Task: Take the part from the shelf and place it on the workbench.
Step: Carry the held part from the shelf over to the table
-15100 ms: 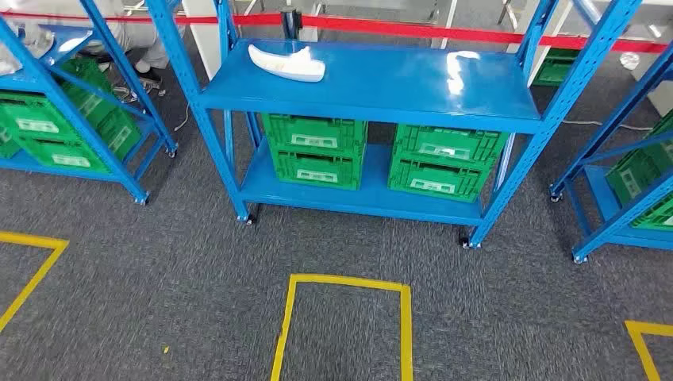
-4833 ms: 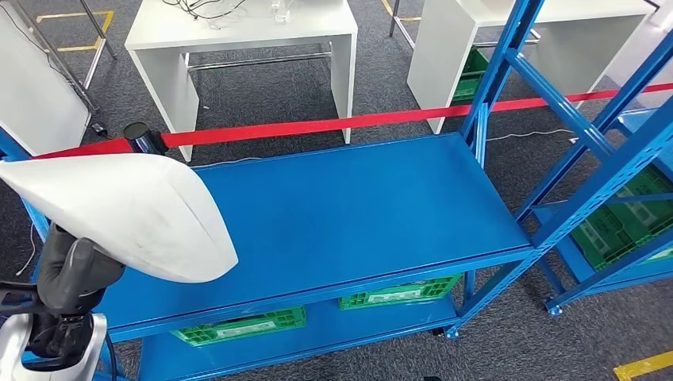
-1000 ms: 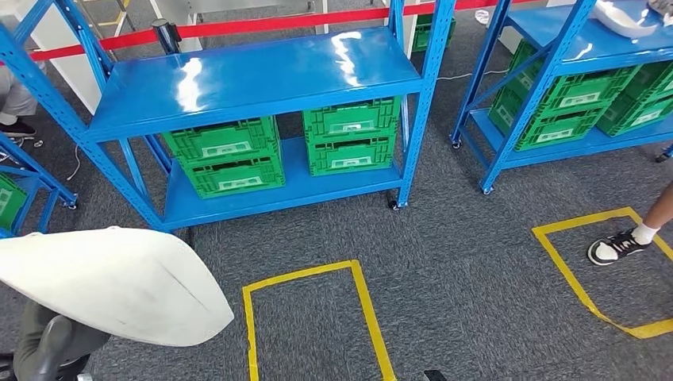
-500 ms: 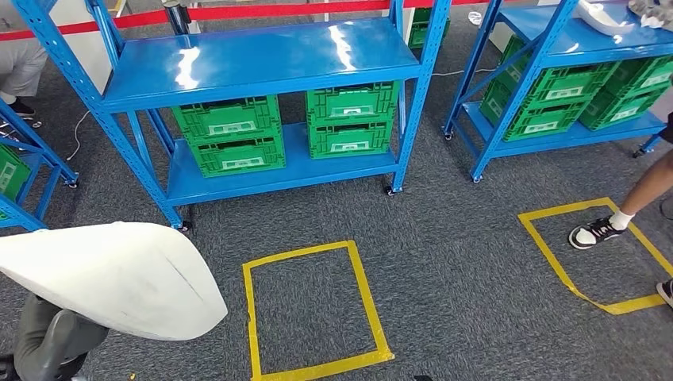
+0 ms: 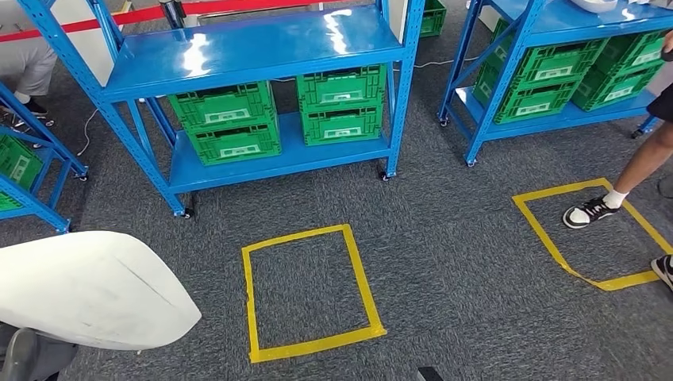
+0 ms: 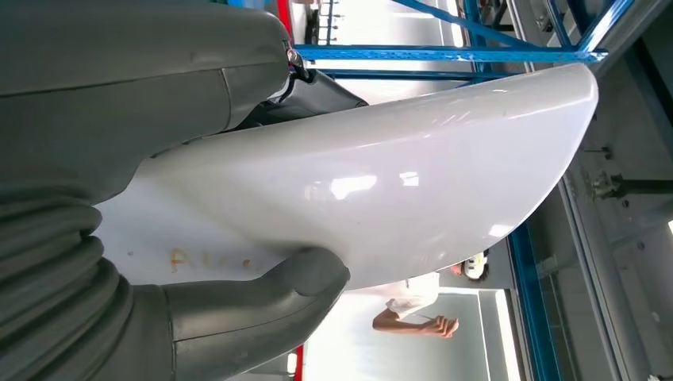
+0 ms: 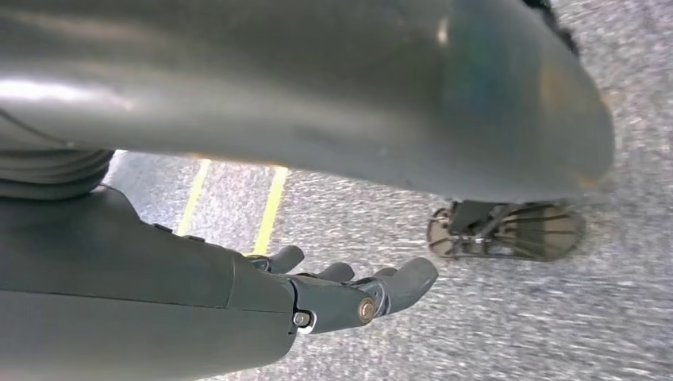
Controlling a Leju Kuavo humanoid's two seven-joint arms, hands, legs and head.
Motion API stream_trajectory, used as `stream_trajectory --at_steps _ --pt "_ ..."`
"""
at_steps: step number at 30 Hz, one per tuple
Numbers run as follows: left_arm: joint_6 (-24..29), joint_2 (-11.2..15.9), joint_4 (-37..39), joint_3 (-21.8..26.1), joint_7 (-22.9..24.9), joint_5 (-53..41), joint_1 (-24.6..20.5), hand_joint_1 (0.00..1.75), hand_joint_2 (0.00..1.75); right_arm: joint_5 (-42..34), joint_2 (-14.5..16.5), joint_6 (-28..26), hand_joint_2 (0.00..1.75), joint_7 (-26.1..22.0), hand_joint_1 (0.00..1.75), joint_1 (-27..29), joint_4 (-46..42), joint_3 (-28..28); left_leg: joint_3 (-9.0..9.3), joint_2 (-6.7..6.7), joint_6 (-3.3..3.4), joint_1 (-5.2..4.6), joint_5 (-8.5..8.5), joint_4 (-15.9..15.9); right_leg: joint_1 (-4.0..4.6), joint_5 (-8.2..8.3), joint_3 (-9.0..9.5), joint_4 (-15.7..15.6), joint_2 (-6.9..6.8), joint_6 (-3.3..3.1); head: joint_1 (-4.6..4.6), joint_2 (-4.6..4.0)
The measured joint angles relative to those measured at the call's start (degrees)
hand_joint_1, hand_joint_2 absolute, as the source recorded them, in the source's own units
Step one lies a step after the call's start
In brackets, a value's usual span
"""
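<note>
Only one hand is in play: the left hand clamps the white part, thumb under its smooth face, fingers over the top edge, carrying it low at the robot's left side above the grey carpet. The right hand hangs empty, fingers loosely apart. Since half a second ago the whole view has barely shifted; the blue shelf sits nearly where it did, and the part rides about as low in frame.
</note>
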Motion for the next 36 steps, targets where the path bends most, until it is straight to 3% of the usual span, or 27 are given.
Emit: stream_trajectory --at_steps 1,2,4,5,6,7,8,9,10,12,13,14,15,17,19,20,22,23,24,27,28,29,30,32,34,35,36 --pt "0.0 -0.1 0.06 0.01 -0.04 -0.01 -0.01 1.75 1.75 0.04 -0.01 0.0 0.0 -0.05 0.0 0.0 0.0 0.0 2.47 -0.01 0.13 0.0 1.43 -2.23 0.01 0.71 -0.95 0.21 -0.01 0.14 0.01 0.0" --pt "0.0 -0.21 0.07 0.01 -0.08 -0.04 -0.08 1.75 1.75 0.08 -0.01 0.0 0.0 -0.04 0.0 -0.01 0.0 0.0 5.77 -0.05 0.31 -0.03 1.82 -5.97 0.06 1.35 -1.76 0.42 0.01 0.35 0.01 0.0" --pt "-0.01 -0.4 -0.02 0.03 -0.17 -0.17 -0.25 1.75 1.75 0.11 -0.03 -0.01 0.0 0.2 0.0 -0.04 0.0 0.0 11.37 -0.15 0.92 -0.28 0.25 -13.85 0.18 2.6 -2.78 0.71 0.06 0.88 0.05 0.0" --pt "-0.03 -0.51 -0.05 0.08 -0.23 -0.27 -0.33 1.75 1.75 0.11 -0.04 -0.01 0.0 0.66 0.0 -0.04 0.0 0.0 12.62 -0.18 1.34 -0.47 -0.61 -16.14 0.19 3.24 -3.0 0.66 0.07 1.19 0.04 0.0" --pt "-0.05 -0.66 -0.05 0.14 -0.28 -0.36 -0.4 1.75 1.75 0.09 -0.05 -0.01 0.0 1.32 0.0 -0.01 0.0 0.0 12.71 -0.19 1.87 -0.62 -0.7 -17.07 0.18 3.92 -3.13 0.5 0.06 1.55 0.04 0.0" --pt "-0.08 -0.85 -0.03 0.2 -0.27 -0.44 -0.53 1.75 1.75 0.07 -0.09 -0.01 0.0 2.1 0.0 0.09 0.0 0.0 12.09 -0.07 2.44 -0.6 -0.17 -16.99 0.06 4.32 -3.26 0.4 0.1 1.9 0.02 0.0" --pt "-0.09 -1.05 -0.02 0.24 -0.16 -0.52 -0.72 1.75 1.75 0.04 -0.15 0.0 0.0 2.8 0.0 0.21 0.0 0.0 11.53 0.03 3.04 -0.55 0.46 -17.0 -0.04 3.67 -3.57 0.81 0.19 2.27 0.03 0.0" --pt "-0.08 -1.26 -0.07 0.25 -0.02 -0.59 -0.91 1.75 1.75 0.03 -0.2 0.0 0.0 3.35 0.0 0.35 0.0 0.0 10.83 0.15 3.61 -0.46 1.19 -17.04 -0.1 1.86 -4.1 2.12 0.29 2.59 0.07 0.0" --pt "-0.03 -1.46 -0.16 0.25 0.18 -0.66 -1.07 1.75 1.75 0.02 -0.25 0.0 0.0 3.68 0.0 0.48 0.0 0.0 10.01 0.26 4.01 -0.37 1.96 -17.05 -0.22 -0.98 -4.84 4.53 0.39 2.83 0.1 0.0" --pt "0.14 -1.74 -0.37 0.26 0.5 -0.78 -1.18 1.75 1.75 -0.07 -0.26 0.0 0.0 3.97 0.0 0.57 0.0 -0.01 8.19 0.34 4.33 -0.44 3.46 -16.95 -0.27 -6.97 -6.38 11.78 0.5 3.16 0.16 0.0" --pt "0.24 -1.86 -0.42 0.26 0.6 -0.81 -1.19 1.75 1.75 -0.13 -0.28 0.0 0.0 3.98 0.0 0.59 0.0 -0.02 7.18 0.37 4.3 -0.47 4.24 -16.79 -0.29 -8.27 -6.67 15.06 0.52 3.24 0.16 0.0" --pt "0.3 -1.95 -0.43 0.27 0.65 -0.83 -1.2 1.75 1.75 -0.19 -0.32 0.0 0.0 3.98 0.0 0.59 0.0 -0.02 6.09 0.4 4.22 -0.49 5.0 -16.53 -0.29 -8.06 -6.27 17.02 0.53 3.27 0.16 0.0" --pt "0.34 -2.03 -0.43 0.27 0.66 -0.83 -1.2 1.75 1.75 -0.32 -0.37 0.0 0.0 3.95 0.0 0.59 0.0 -0.03 4.94 0.42 4.1 -0.48 5.68 -16.17 -0.3 -6.69 -4.96 17.12 0.53 3.24 0.17 0.0" --pt "0.28 -2.11 -0.43 0.26 0.65 -0.66 -1.18 1.75 1.75 -0.83 -0.48 0.0 0.0 3.74 0.0 0.55 0.0 -0.25 2.82 0.42 3.77 -0.45 6.76 -15.26 -0.3 -4.24 0.48 11.71 0.59 2.96 0.19 0.0" --pt "-0.1 -2.13 -0.38 0.24 0.31 -0.64 -1.17 1.75 1.75 -1.22 -0.55 0.0 0.0 3.66 0.0 0.47 0.0 -0.65 1.57 0.46 3.19 -0.56 7.57 -14.47 -0.08 -5.48 6.4 3.55 0.71 2.39 0.19 0.0" --pt "-0.34 -2.18 -0.34 0.24 -0.02 -0.99 -1.16 1.75 1.75 -1.04 -0.56 0.0 0.0 3.85 0.0 0.44 0.0 -0.8 1.3 0.52 2.84 -0.59 8.03 -14.33 0.06 -6.45 7.88 0.98 0.76 2.06 0.18 0.0" --pt "-0.63 -2.35 -0.29 0.23 -0.73 -2.19 -1.08 1.75 1.75 -0.22 -0.52 0.0 0.0 4.57 0.0 0.56 0.03 -0.87 0.96 0.59 2.07 -0.57 9.12 -14.57 0.19 -6.45 7.82 -0.5 0.69 1.33 0.16 0.0" --pt "-0.67 -2.43 -0.28 0.25 -0.93 -2.7 -0.99 1.75 1.75 0.16 -0.49 0.0 0.0 4.85 0.0 0.65 0.05 -0.87 0.63 0.49 1.71 -0.48 8.97 -14.48 0.12 -5.78 7.24 -0.62 0.54 0.89 0.14 0.0" --pt "-0.68 -2.46 -0.3 0.28 -1.03 -3.03 -0.92 1.75 1.75 0.41 -0.48 -0.02 0.0 5.0 0.0 0.75 0.08 -0.87 0.04 0.32 1.36 -0.42 7.71 -13.72 0.02 -5.04 6.59 -0.76 0.37 0.42 0.1 0.0" --pt "-0.67 -2.48 -0.31 0.35 -1.09 -3.36 -0.8 1.75 1.75 0.64 -0.49 -0.07 0.0 5.01 0.0 0.84 0.11 -0.87 -2.27 -0.03 0.44 -0.15 -0.8 -5.49 -0.1 -2.79 3.94 -0.78 0.08 -0.34 -0.02 0.0" --pt "-0.64 -2.49 -0.29 0.36 -1.04 -3.31 -0.79 1.75 1.75 0.55 -0.5 -0.07 0.0 4.91 0.0 0.85 0.11 -0.87 -2.59 -0.04 0.21 -0.09 -2.48 -2.11 -0.09 -2.05 2.95 -0.68 0.06 -0.33 -0.02 0.0" --pt "-0.53 -2.49 -0.27 0.37 -0.91 -3.11 -0.75 1.75 1.75 0.35 -0.5 -0.07 0.0 4.7 0.0 0.86 0.11 -0.88 -2.35 -0.04 0.07 -0.05 -2.55 0.18 -0.08 -1.33 1.91 -0.52 0.01 -0.27 -0.03 0.0" --pt "-0.38 -2.46 -0.26 0.41 -0.77 -2.63 -0.69 1.75 1.75 0.14 -0.5 -0.07 0.0 4.34 0.0 0.87 0.11 -0.89 -1.36 -0.03 0.0 -0.02 -1.41 0.91 -0.09 -0.62 0.85 -0.3 -0.04 -0.16 -0.03 0.0" --pt "0.02 -2.25 -0.49 0.73 -0.7 -1.46 -0.25 1.75 1.75 0.2 -0.5 -0.07 0.0 3.41 0.0 0.83 0.1 -0.91 3.45 -0.03 0.07 0.07 1.45 -3.16 -0.12 0.71 -1.12 0.26 -0.08 0.15 -0.02 0.0" --pt "0.62 -2.02 -1.86 1.55 -0.97 -0.99 0.93 1.75 1.75 1.03 -0.5 -0.07 0.0 2.37 0.0 0.78 0.08 -0.91 10.07 -0.02 0.48 -0.05 0.68 -11.66 0.01 1.81 -2.44 0.88 0.05 0.67 -0.01 0.0" --pt "1.08 -1.99 -2.99 2.14 -1.04 -1.04 1.9 1.75 1.75 1.44 -0.5 -0.07 0.0 1.81 0.0 0.75 0.07 -0.9 12.09 -0.01 0.84 -0.16 -0.33 -14.85 0.06 2.33 -2.77 1.0 0.11 0.97 0.0 0.0" --pt "1.56 -2.01 -4.26 2.79 -0.98 -1.1 3.03 1.75 1.75 1.69 -0.5 -0.07 0.0 1.28 0.0 0.77 0.07 -0.89 13.0 0.0 1.31 -0.34 -1.02 -16.71 0.07 2.87 -2.98 0.92 0.15 1.35 0.02 0.0"
